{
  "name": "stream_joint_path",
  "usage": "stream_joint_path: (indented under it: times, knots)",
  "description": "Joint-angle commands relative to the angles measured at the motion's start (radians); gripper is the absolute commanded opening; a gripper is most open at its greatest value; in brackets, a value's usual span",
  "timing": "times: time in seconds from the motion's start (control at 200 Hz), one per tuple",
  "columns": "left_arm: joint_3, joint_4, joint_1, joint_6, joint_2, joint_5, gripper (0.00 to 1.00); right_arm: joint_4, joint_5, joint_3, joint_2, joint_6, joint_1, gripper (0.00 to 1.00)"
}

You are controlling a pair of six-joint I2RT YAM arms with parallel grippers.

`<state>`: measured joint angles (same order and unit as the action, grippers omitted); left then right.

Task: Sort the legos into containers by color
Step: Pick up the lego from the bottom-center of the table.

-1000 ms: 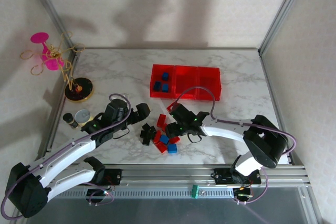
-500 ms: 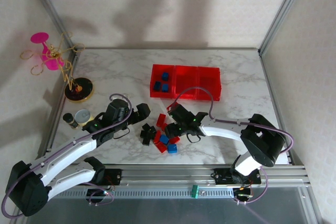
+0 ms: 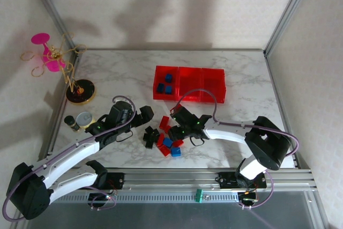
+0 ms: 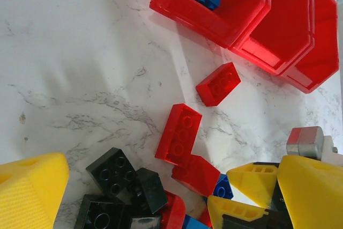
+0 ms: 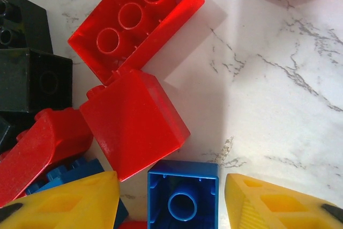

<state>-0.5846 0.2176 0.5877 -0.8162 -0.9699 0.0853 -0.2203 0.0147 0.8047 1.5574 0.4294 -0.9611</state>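
Right gripper [image 5: 171, 182] partly closed, fingers astride blue brick [image 5: 183, 199], not clamped. Red bricks [image 5: 134, 119] just ahead of fingertips. Left gripper [image 4: 174, 164] spread wide over pile [image 4: 139, 186]. Bins [image 3: 190, 83] beyond both grippers.

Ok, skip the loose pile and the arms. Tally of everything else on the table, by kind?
Red bins: 3
Blue bricks in the left bin: 3
Round silver tin: 1
Small dark bottle: 1
Wire ornament on a round base: 1
Total: 9

A robot lab: aluminium frame [image 3: 288, 12] encloses the marble-patterned table [image 3: 118, 73].
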Motion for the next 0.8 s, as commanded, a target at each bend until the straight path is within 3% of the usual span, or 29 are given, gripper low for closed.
stream_joint_path:
  times: [0.0, 0.416, 0.791]
  knots:
    - [-0.015, -0.007, 0.011, -0.004, -0.003, -0.018, 1.0, -0.055, 0.015, -0.045, -0.033, -0.027, -0.005, 0.56]
    - [-0.032, 0.004, 0.011, -0.002, -0.003, -0.03, 1.0, -0.038, 0.0, -0.019, 0.008, -0.041, 0.001, 0.59]
    - [-0.046, 0.008, 0.011, 0.0, -0.009, -0.041, 1.0, -0.062, 0.054, 0.01, 0.036, -0.035, 0.013, 0.47]
